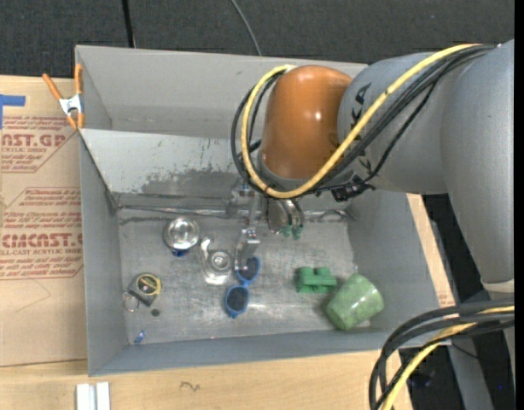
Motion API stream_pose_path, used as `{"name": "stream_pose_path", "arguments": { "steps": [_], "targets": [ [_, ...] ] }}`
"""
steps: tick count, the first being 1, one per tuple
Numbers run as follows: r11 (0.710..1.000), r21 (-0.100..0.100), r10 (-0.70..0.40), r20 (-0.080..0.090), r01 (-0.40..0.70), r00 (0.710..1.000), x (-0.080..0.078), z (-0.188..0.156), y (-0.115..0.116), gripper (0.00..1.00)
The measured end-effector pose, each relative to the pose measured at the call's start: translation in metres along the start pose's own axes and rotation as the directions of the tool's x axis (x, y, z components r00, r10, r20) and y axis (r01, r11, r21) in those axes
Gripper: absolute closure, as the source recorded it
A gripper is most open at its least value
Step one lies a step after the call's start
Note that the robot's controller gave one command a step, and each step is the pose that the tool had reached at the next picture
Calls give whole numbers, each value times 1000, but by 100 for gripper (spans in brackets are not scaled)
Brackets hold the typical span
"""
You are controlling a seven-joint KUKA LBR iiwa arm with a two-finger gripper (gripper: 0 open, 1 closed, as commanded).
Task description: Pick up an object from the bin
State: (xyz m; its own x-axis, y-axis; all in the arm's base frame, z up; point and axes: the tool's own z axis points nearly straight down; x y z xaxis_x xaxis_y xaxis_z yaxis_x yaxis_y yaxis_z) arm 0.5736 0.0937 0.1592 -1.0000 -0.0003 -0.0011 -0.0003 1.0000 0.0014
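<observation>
My gripper (pixel 269 227) hangs below the orange wrist cover over the middle of the bin, near the back wall. It is open, and nothing shows between its fingers. Its left fingertip (pixel 248 241) stands just above a pair of blue sunglasses (pixel 241 285) lying on the floor. Left of the sunglasses lies a small clear glass (pixel 217 264). A shiny silver round cap (pixel 181 235) sits further left. To the right of the gripper, nearer the front, rests a green block (pixel 313 278).
A pale green rounded cup (pixel 354 302) lies at the front right, touching the green block. A small yellow and black tape measure (pixel 145 287) sits at the front left, with a tiny blue piece (pixel 139 336) in the front left corner. The arm covers the bin's right back part.
</observation>
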Motion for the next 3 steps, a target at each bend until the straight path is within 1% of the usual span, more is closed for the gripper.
{"name": "stream_pose_path", "arguments": {
  "steps": [1, 2, 3],
  "targets": [
    [972, 1, -235, 15, 235, 972, 38, 72, -15, 0],
    [972, 5, -234, 9, 234, 972, 37, 69, -17, 100],
    [947, 3, -322, 9, 322, 947, 36, -93, -11, 100]
  ]
}}
